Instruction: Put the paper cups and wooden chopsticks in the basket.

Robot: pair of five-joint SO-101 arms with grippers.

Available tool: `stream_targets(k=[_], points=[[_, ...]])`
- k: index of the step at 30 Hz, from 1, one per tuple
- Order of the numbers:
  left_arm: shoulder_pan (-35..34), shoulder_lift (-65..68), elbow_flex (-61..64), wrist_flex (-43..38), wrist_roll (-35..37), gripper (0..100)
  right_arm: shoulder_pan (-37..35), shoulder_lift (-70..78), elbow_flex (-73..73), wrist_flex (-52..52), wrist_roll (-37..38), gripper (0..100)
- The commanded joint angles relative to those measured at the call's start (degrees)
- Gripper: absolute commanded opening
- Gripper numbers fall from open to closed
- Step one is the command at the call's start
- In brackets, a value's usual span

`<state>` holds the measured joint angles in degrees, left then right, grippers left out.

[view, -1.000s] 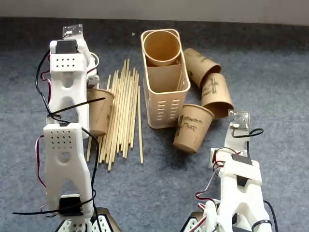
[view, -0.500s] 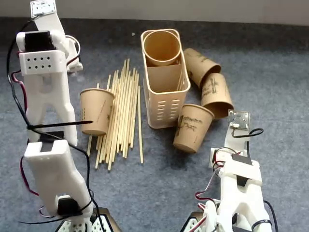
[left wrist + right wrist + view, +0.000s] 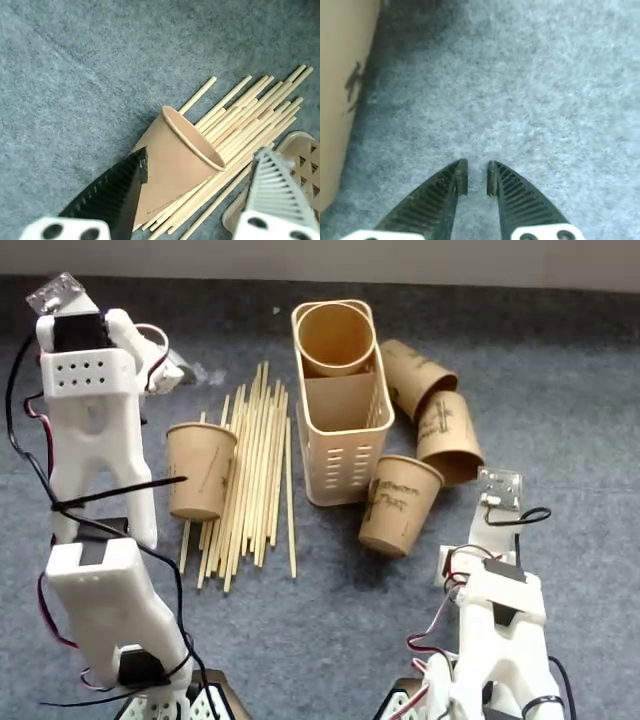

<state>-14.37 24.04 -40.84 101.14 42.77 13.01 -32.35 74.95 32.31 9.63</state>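
Leftward the left arm had swung, clear of the paper cup (image 3: 200,470) resting on the wooden chopsticks (image 3: 258,470) beside the basket (image 3: 340,465). The left gripper (image 3: 200,157) hung spread wide, likely to straddle it. The right gripper (image 3: 476,177) sat nearly pressed together, empty.

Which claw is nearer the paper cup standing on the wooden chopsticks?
Left. The left claw hangs open close by that paper cup; the right claw sits across the basket, by another cup.
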Motion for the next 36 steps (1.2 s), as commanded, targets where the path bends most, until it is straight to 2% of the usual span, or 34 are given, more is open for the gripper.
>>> stream_targets(k=[1, 4, 7, 10, 12, 14, 16, 18, 20, 25, 31, 36], points=[[-0.48, 1.98, -0.48, 0.09, 0.79, 34, 3.82, 0.31, -3.56, -0.66, -4.13, 8.8], [0.66, 5.67, -0.57, -0.35, 0.88, 34, 3.12, 0.92, -9.89, 6.46, -4.84, 9.1], [1.01, 8.4, -0.57, -0.35, 0.88, 34, 0.57, 0.92, -20.62, 18.15, -5.27, 9.1], [0.92, 9.63, -0.4, -0.26, 0.88, 32, -3.38, 1.01, -32.4, 29.32, -9.76, 9.1], [0.66, 9.89, -0.31, -0.18, 0.88, 24, -6.99, 1.01, -38.9, 34.86, -11.96, 9.1], [0.57, 10.07, -0.22, -0.18, 0.88, 12, -11.12, 1.01, -43.91, 37.67, -12.84, 9.1], [0.57, 9.89, 0.84, -0.18, 0.88, 0, -14.55, 1.1, -44.88, 37.93, -12.84, 9.2], [0.92, 9.8, 2.07, -0.18, 0.79, 3, -15.78, 1.19, -44.7, 35.47, -12.84, 9.4], [0.66, 9.98, 2.51, -0.18, 0.53, 1, -15.78, 3.12, -44.0, 32.31, -12.84, 12.4], [-0.13, 9.54, 2.24, -0.18, -0.97, 1, -15.69, 17.36, -44.26, 25.98, -12.84, 23.1], [-2.15, 5.05, 2.33, -0.18, -2.55, 1, -15.6, 34.86, -54.29, 25.1, -19.43, 23.5], [-4.0, -2.51, 2.59, -0.18, -5.89, 1, -15.52, 39.43, -62.99, 26.07, -20.04, 23.5]])
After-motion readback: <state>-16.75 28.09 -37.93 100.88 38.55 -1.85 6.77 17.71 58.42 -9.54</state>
